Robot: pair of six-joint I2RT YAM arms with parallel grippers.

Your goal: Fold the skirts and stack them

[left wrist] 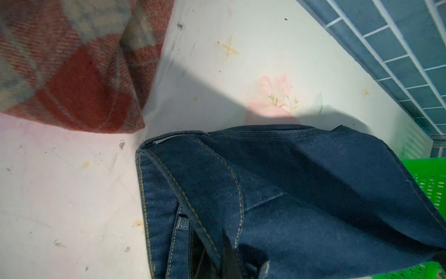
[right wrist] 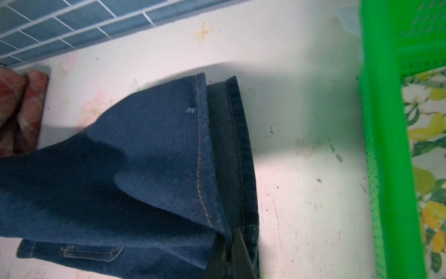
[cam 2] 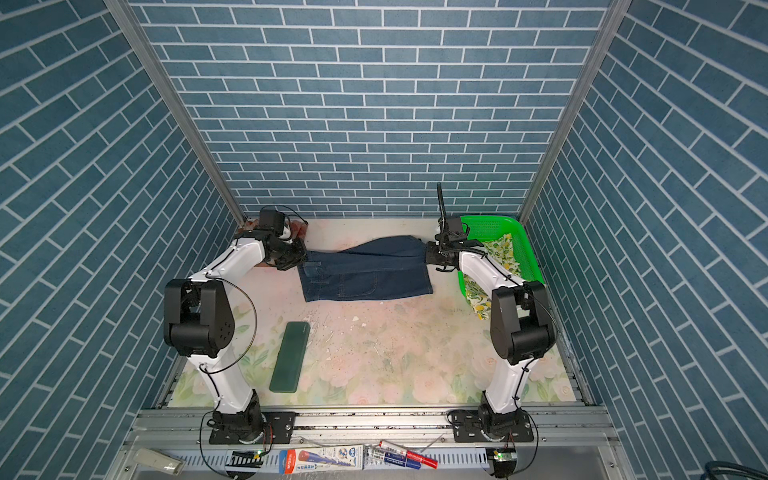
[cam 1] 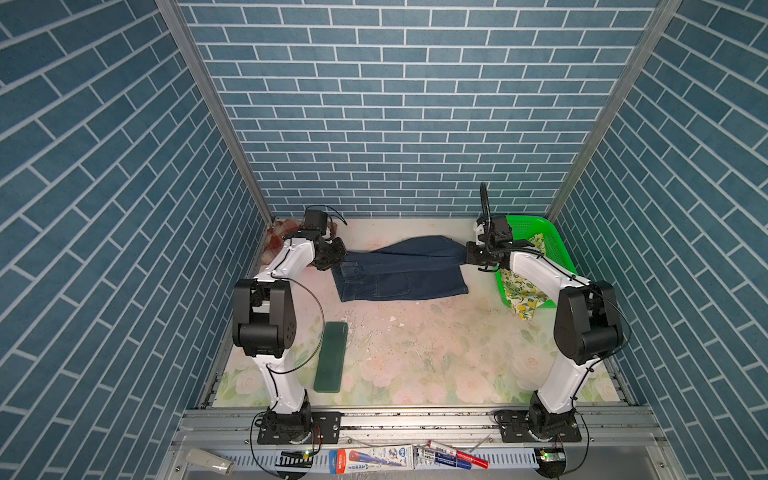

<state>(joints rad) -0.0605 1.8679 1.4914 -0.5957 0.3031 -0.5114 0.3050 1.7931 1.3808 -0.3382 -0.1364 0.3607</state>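
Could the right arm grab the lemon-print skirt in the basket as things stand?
Probably not yet. The right gripper is shut on the hem of the denim skirt, so it would have to let go first. Otherwise the lemon-print skirt lies close beside that arm, spilling over the green basket.

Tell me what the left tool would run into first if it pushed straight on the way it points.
The denim skirt that the left tool grips; beyond that probably the tabletop, though depth is unclear.
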